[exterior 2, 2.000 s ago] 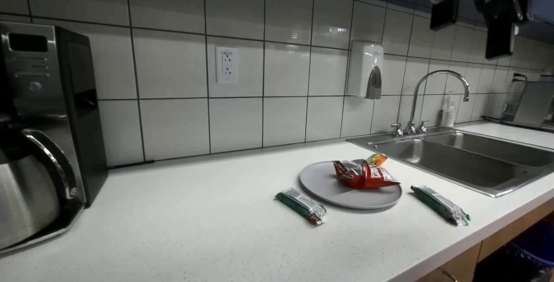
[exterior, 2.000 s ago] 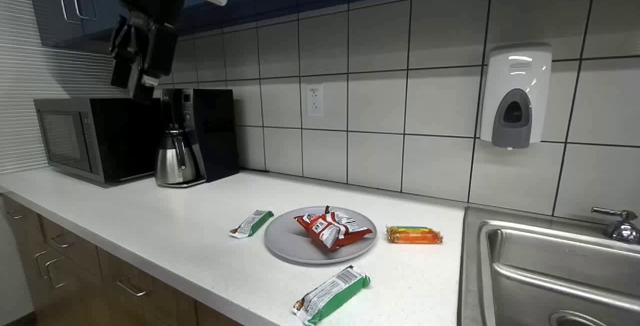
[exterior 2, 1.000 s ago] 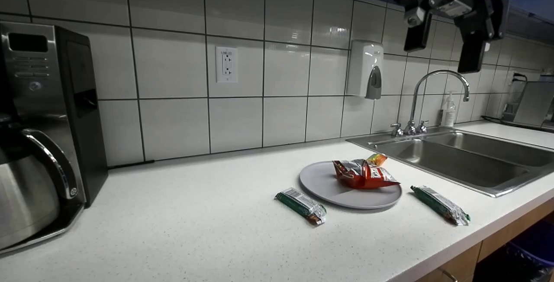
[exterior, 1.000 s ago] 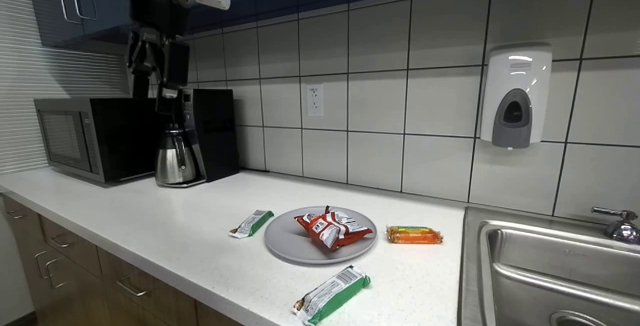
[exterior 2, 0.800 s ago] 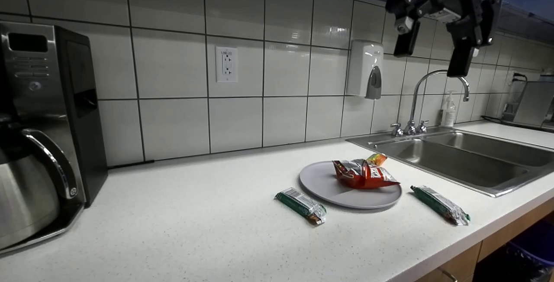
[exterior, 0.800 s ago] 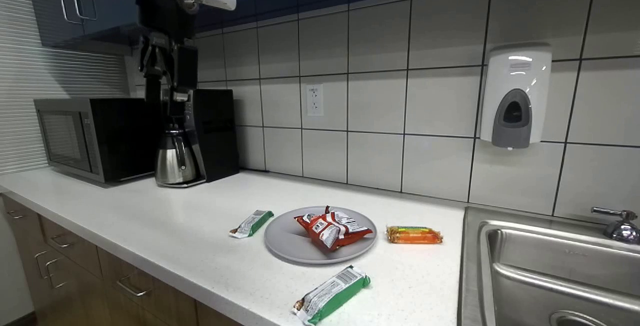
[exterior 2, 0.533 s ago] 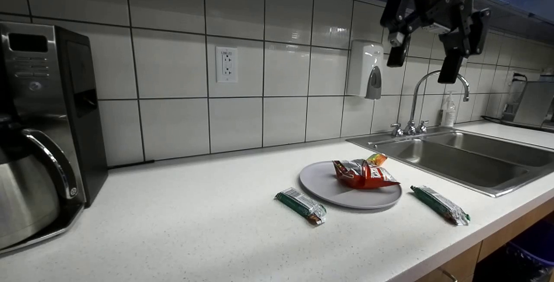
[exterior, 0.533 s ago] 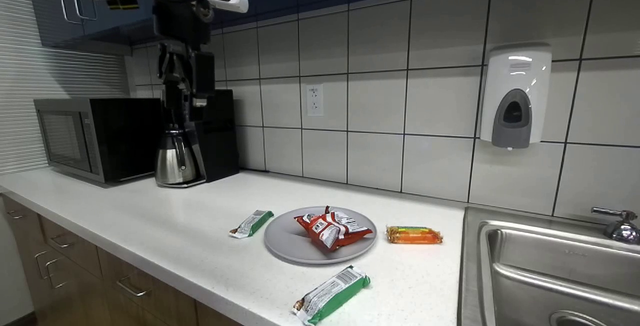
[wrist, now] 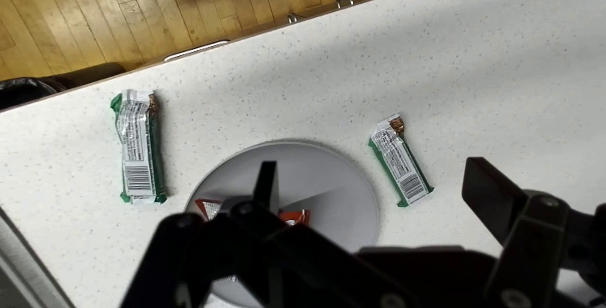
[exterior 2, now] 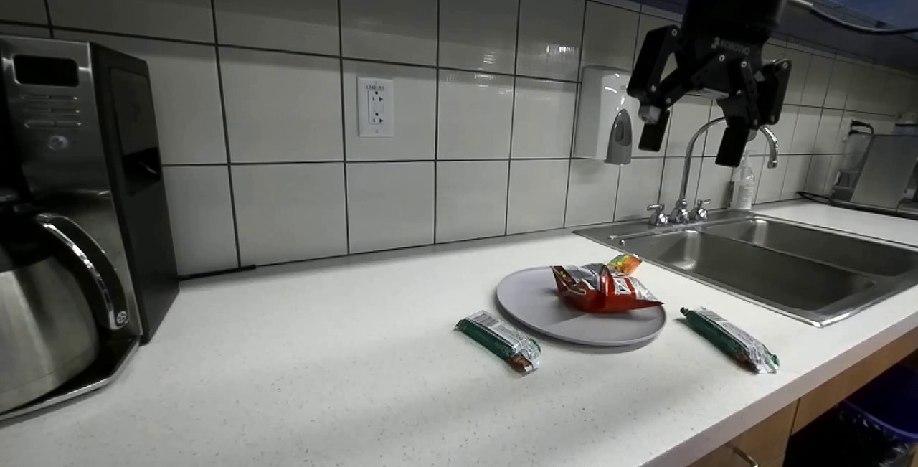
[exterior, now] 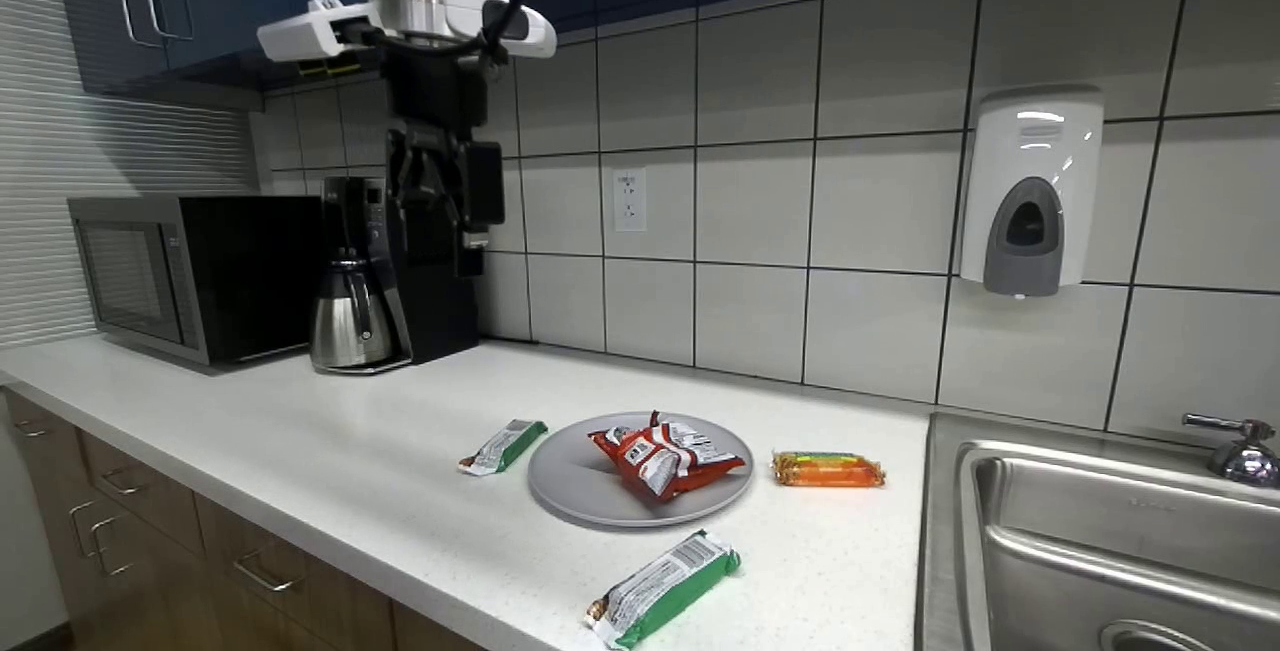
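Hanging high above the counter (exterior 2: 301, 381) near the gray plate (exterior 2: 534, 305), with the jaws spread wide and gripping nothing. Just beside the plate, find a green-wrapped bar (wrist: 401, 161), framed between the jaws in the wrist view. To work well from this height, probably best to center over one packet, turn the jaws across its narrow width and lower straight, clear of the plate's rim, then squeeze gently on the soft wrapper. On the plate, see a puffed red snack bag (exterior: 665, 461), with contents hidden. Close to the plate, note a second wrapped bar (wrist: 139, 152), also green, and an orange packet (exterior: 828, 471). Well apart from the plate, see a steel carafe (exterior: 350, 321) inside the coffee maker (exterior 2: 136, 237), with contents out of sight.
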`<state>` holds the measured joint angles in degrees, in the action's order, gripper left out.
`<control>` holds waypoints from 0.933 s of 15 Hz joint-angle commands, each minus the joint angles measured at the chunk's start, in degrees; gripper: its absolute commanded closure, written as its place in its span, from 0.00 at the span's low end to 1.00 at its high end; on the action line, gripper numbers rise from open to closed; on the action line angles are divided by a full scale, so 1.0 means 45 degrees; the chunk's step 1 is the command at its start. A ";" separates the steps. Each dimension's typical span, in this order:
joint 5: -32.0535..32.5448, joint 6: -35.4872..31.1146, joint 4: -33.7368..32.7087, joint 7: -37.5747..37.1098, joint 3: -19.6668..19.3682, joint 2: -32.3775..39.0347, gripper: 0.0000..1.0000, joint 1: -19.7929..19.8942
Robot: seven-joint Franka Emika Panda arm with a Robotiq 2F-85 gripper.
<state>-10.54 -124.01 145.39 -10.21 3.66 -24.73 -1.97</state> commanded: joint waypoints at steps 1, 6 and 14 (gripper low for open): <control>0.0524 -0.0528 -0.0375 0.0170 -0.0199 0.0820 0.00 0.0322; 0.0915 -0.1074 -0.0831 0.0492 -0.0653 0.1929 0.00 0.0530; 0.1177 -0.1659 -0.2082 0.0833 -0.1206 0.4019 0.00 0.0757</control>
<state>-6.35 -131.04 139.60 -7.77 -1.43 -10.82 0.49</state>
